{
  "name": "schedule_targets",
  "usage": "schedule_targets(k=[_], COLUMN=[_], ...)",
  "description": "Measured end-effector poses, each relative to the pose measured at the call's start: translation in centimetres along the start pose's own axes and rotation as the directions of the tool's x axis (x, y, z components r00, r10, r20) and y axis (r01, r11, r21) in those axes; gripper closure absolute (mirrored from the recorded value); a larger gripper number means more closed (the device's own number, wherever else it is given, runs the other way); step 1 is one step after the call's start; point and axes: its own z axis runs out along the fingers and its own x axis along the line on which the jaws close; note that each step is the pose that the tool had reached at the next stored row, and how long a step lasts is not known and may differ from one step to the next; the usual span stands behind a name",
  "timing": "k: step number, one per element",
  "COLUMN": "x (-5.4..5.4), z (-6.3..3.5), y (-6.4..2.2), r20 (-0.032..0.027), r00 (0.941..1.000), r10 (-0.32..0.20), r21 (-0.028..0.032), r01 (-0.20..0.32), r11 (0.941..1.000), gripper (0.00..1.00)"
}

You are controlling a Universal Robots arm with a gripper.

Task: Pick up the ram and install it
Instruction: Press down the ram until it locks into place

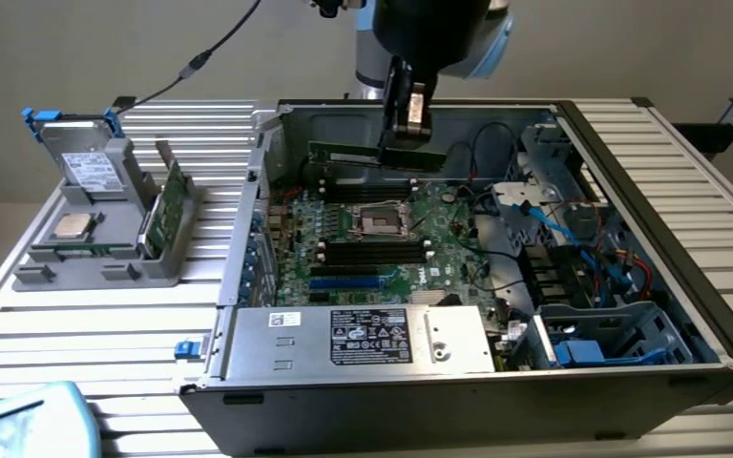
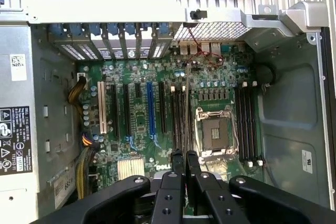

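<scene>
**Mid-install:** My hand [image 1: 408, 143], clamped on the ram [image 1: 347, 152], hangs inside the open computer case [image 1: 469, 415] above the motherboard [image 1: 392, 258]. From the wrist, the stick runs edge-on along the black slots [image 2: 177, 114] beside the processor socket [image 2: 214, 132]. As I judge it, a slight tilt or offset could seat it crooked, or drop it onto the socket. The case also holds a power supply [image 1: 360, 336] and cabling [image 1: 583, 239]. The grey holder [image 1: 38, 277] on the counter [image 1: 112, 324] carries a processor chip [image 1: 73, 226], a second green board [image 1: 171, 205] and a drive [image 1: 91, 170].
</scene>
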Motion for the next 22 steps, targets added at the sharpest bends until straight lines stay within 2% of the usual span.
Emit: schedule_targets(k=[5, 8, 13, 19, 22], x=[-0.1, -0.8, -2.3, -3.5, -3.9], z=[0.35, 0.80, 1.57, 2.18, 2.63], y=[-1.10, -1.48, -1.58, -1.55, -1.56], r20=[-0.0133, -0.0213, -0.0367, -0.0594, -0.0637], r00=[0.9999, 0.9998, 0.9993, 0.9982, 0.9980], r10=[0.004, 0.005, 0.007, 0.007, 0.001], r21=[0.0009, 0.0007, 0.0006, -0.0053, -0.0070], r01=[-0.004, -0.005, -0.007, -0.007, -0.001], r11=[1.0000, 1.0000, 1.0000, 1.0000, 1.0000], gripper=[0.86, 0.86, 0.86, 0.86, 0.86])
